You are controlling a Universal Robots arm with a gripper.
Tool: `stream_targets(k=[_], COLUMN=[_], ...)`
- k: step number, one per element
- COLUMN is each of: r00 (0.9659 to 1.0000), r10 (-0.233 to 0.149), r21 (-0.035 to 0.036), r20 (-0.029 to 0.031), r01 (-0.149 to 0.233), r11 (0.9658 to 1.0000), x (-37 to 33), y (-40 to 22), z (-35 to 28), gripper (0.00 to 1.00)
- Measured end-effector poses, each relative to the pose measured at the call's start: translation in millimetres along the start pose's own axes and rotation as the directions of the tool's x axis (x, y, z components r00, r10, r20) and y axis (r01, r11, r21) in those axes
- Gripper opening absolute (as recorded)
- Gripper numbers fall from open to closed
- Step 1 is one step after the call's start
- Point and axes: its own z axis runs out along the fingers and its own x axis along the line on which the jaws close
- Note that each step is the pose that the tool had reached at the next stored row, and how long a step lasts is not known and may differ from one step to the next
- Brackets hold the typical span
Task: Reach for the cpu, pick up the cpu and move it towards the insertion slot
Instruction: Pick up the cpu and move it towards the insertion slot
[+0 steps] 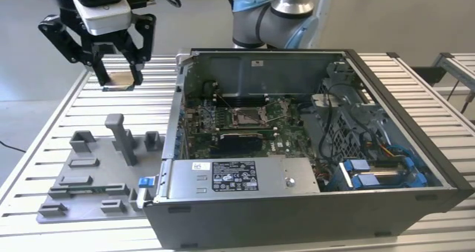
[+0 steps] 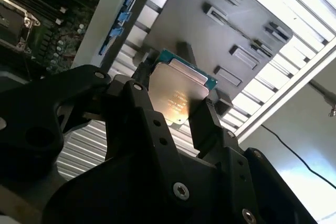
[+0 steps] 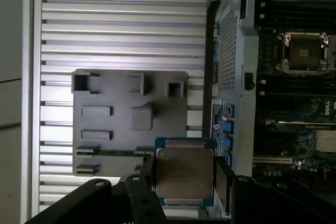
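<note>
So, the reach and the pick are done. My gripper [image 1: 119,77] is pinched on the cpu [image 1: 117,83], with a finger on each of two opposite edges. In both wrist views the chip [image 3: 184,174] sits square between the black fingers [image 2: 207,124], silvery face toward the wrist and green rim showing round it. No slip or tilt that I can see.

In the exterior view I hang in the air over the slatted table [image 1: 44,124], to the exterior view's left of the open computer case [image 1: 297,224]. The cpu is off the grey fixture plate [image 1: 89,179] and touches nothing but my fingers. The plate [image 3: 131,114] lies below and apart from the chip.

The carry is not done. The insertion slot [image 1: 248,115] is inside the case on the green board, well apart from the chip, with the case wall between us. In the first wrist view the socket [image 3: 305,52] shows off to one side, not under the chip. Its centre looks bare, though I can't tell the lever position for sure.

I judge the task a bit past halfway: chip in hand and raised, not yet over the case.
</note>
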Motion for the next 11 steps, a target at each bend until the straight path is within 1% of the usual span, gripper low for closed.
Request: stream_targets(k=[11], r00=[1.0000], r10=[0.000], r21=[0.0001], r20=[0.0000], r01=[0.000], r11=[1.0000], x=[-39.7], y=[-0.4], z=[0.7], gripper=[0.00])
